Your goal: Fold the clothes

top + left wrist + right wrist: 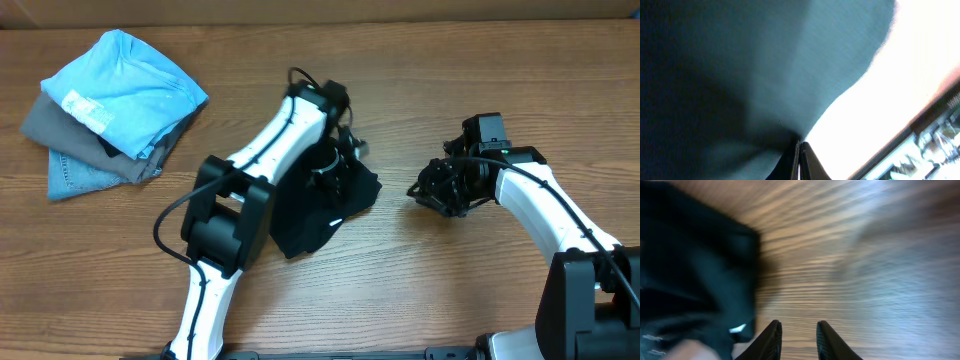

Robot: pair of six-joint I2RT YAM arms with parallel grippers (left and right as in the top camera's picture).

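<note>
The clothes (320, 205), a black T-shirt, lie bunched at the middle of the table, with a small white tag (335, 222) showing. My left gripper (335, 160) is down on the upper part of the bunch. In the left wrist view its jaws (800, 147) are shut, and the black fabric (740, 75) spreads out from their tips. My right gripper (420, 192) hovers to the right of the shirt, apart from it. Its fingers (797, 327) stand open over bare wood with nothing between them. The shirt (695, 270) and its tag (738, 328) lie to the left of them.
At the back left a light blue shirt (125, 90) is stacked on a grey garment (60, 125) and a blue denim piece (80, 175). The wooden table (450, 290) runs out to the front and right.
</note>
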